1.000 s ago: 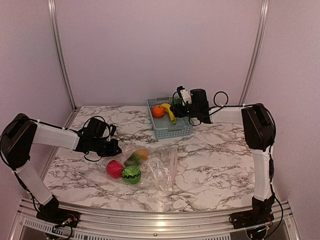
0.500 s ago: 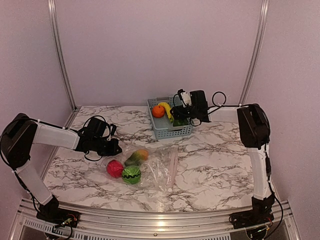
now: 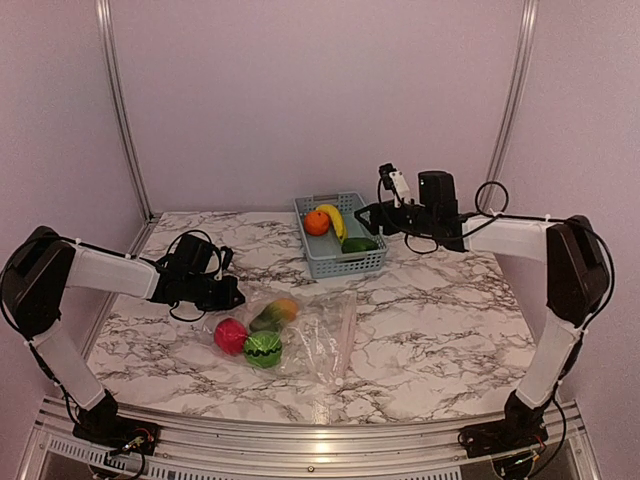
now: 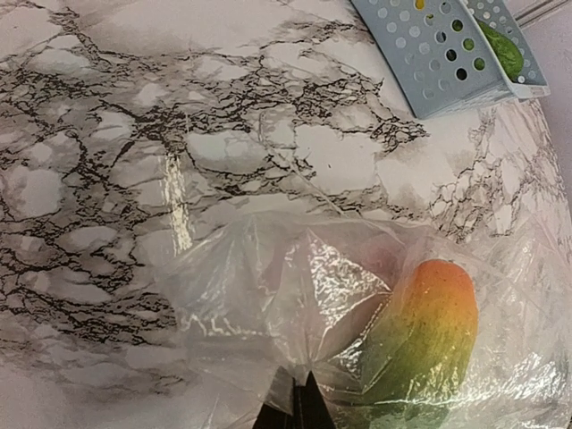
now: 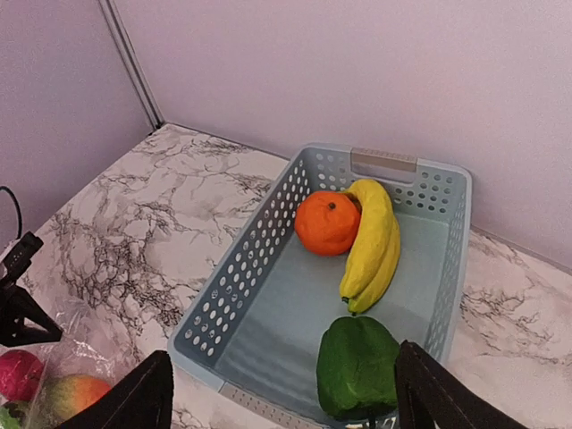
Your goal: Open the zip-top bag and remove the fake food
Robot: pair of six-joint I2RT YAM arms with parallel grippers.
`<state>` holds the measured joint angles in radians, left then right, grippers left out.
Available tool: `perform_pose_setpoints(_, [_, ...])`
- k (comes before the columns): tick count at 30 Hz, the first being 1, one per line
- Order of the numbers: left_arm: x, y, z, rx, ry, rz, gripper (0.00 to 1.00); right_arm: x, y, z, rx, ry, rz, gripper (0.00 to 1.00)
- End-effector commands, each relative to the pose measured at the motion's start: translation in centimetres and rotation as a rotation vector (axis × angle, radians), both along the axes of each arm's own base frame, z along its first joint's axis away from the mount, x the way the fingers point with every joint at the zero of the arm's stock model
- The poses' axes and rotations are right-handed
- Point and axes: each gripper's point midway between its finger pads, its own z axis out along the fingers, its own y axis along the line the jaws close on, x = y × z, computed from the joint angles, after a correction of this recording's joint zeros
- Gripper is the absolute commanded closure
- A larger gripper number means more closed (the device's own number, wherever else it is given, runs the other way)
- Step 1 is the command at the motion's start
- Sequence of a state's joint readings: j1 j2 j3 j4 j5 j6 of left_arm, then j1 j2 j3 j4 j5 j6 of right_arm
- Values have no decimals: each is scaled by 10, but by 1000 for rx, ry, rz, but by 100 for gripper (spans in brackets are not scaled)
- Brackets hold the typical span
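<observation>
The clear zip-top bag (image 3: 322, 335) lies crumpled on the marble table. It holds a pink-red fruit (image 3: 229, 337), a green striped ball (image 3: 263, 349) and an orange-green fruit (image 3: 276, 312). My left gripper (image 3: 226, 296) is shut on the bag's left edge; the left wrist view shows its fingertips (image 4: 299, 407) pinching the plastic (image 4: 268, 277) beside the orange-green fruit (image 4: 424, 331). My right gripper (image 3: 366, 214) is open and empty, above the right side of the blue basket (image 3: 375, 266). The right wrist view shows the orange ball (image 5: 328, 222), the banana (image 5: 371, 237) and the dark green vegetable (image 5: 357, 366) in the basket (image 5: 234, 286), between my spread fingers (image 5: 147, 398).
The basket stands at the back centre near the wall. Metal rails run up the back corners and along the table's front edge (image 3: 320, 440). The basket's corner (image 4: 438, 54) shows at the top right of the left wrist view.
My right gripper has let the dark green vegetable go in the basket and drawn back up and to the right. The left gripper and the bag have not moved.
</observation>
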<state>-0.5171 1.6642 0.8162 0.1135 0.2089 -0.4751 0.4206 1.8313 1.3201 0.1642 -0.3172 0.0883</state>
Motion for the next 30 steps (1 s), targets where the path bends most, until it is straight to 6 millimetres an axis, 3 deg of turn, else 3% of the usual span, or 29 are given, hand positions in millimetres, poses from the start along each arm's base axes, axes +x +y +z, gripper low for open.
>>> perform_pose_setpoints(1, [6,-2,1,-17,-13,10,100,-44,2,-4,74,65,88,20])
perform_pose_setpoints(6, [5,-2,-1,-18,-9,10,100,-100,10,-18,81,132,191,24])
perform_pose_setpoints(12, [5,-2,-2,-19,-6,11,100,-166,18,-55,54,239,281,33])
perform_pose_setpoints(16, [5,-2,0,-22,-7,12,100,-198,17,-81,40,303,313,43])
perform_pose_setpoints(21, [3,-3,-3,-27,3,10,100,-227,24,-105,51,363,358,57])
perform_pose_setpoints(30, [-1,-1,-4,-25,9,8,100,-250,58,-144,45,423,435,65])
